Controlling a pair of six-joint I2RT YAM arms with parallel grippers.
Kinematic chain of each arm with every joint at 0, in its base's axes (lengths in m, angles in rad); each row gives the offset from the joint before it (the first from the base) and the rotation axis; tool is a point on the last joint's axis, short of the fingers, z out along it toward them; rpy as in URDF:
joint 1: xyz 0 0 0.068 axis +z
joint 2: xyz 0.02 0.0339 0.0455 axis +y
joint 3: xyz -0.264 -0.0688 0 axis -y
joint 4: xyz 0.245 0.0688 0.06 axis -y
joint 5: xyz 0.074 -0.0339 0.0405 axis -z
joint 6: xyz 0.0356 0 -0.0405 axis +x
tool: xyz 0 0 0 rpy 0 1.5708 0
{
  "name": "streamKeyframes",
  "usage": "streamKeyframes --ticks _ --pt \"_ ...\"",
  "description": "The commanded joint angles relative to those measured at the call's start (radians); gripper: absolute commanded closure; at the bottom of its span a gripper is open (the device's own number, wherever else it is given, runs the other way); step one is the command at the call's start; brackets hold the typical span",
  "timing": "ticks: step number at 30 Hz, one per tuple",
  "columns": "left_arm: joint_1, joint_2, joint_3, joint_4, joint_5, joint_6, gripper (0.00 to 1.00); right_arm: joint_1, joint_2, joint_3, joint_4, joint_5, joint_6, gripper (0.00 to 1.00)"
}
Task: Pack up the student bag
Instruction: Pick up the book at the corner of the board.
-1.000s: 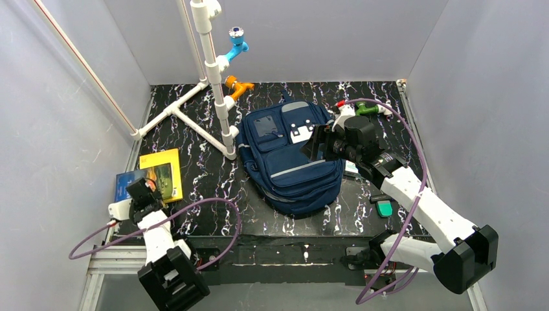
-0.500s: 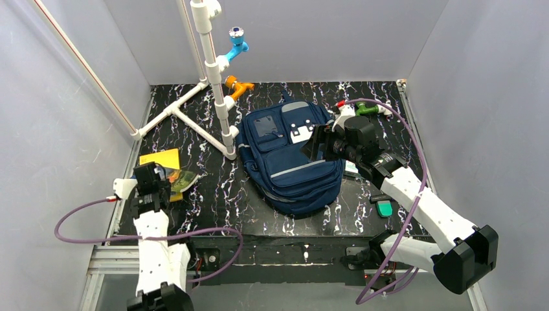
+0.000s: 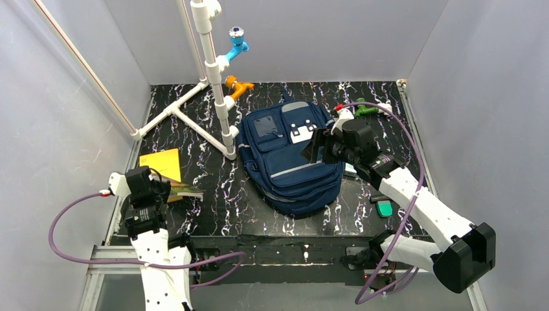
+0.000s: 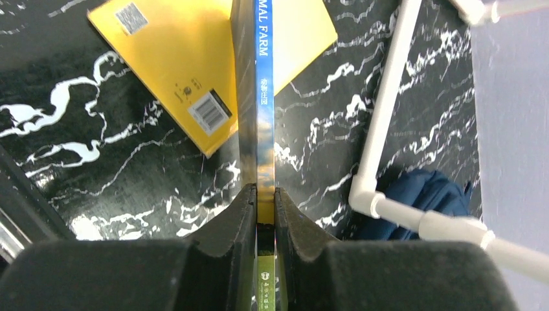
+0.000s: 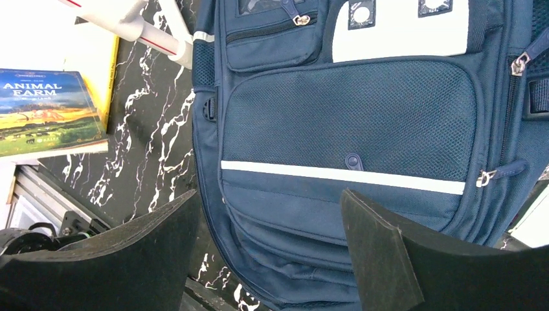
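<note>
Down at 8 o'clock on the desk (image 3: 220, 207), the left pincer (image 4: 265, 201) is pinching the Animal Farm paperback (image 4: 264, 97) by its spine, edge-up, with the yellow book (image 4: 188, 58) beyond it. Only the left wrist view proves that grip. Dead centre lies the student bag (image 3: 285, 165), front up, zips apparently closed. It looks like soft, floppy fabric, so I'd take a zip pull (image 5: 301, 19). At its 3 o'clock edge the right pincer (image 5: 268, 201) hovers, spread wide. Its camera shows those pulls, which are too small to make out from overhead.
</note>
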Motion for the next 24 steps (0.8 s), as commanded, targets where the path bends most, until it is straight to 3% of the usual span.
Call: streamKeyframes --ticks 1,6,9,14,17,22,24 --pt "-0.015 -0.006 0.064 -0.029 0.102 0.035 1.0 -0.004 0.012 -0.009 0.05 0.002 -0.025 0.14" --pt "-0.049 -0.001 0.072 -0.025 0.213 0.021 1.0 -0.004 0.019 -0.014 0.062 -0.041 -0.044 0.14" --pt "-0.057 0.034 0.13 -0.05 0.348 0.077 1.0 -0.004 0.03 -0.008 0.064 -0.079 -0.072 0.14" --pt "-0.075 0.04 0.239 -0.131 0.399 0.168 1.0 0.008 0.05 -0.008 0.087 -0.204 -0.126 0.13" --pt "-0.079 0.079 0.263 -0.119 0.566 0.232 1.0 0.073 0.073 0.007 0.106 -0.267 -0.155 0.12" --pt "-0.081 0.124 0.277 -0.093 0.835 0.34 1.0 0.235 0.107 0.04 0.111 -0.236 -0.215 0.08" --pt "-0.135 0.134 0.31 -0.095 0.927 0.405 1.0 0.244 0.146 0.062 0.147 -0.324 -0.208 0.07"
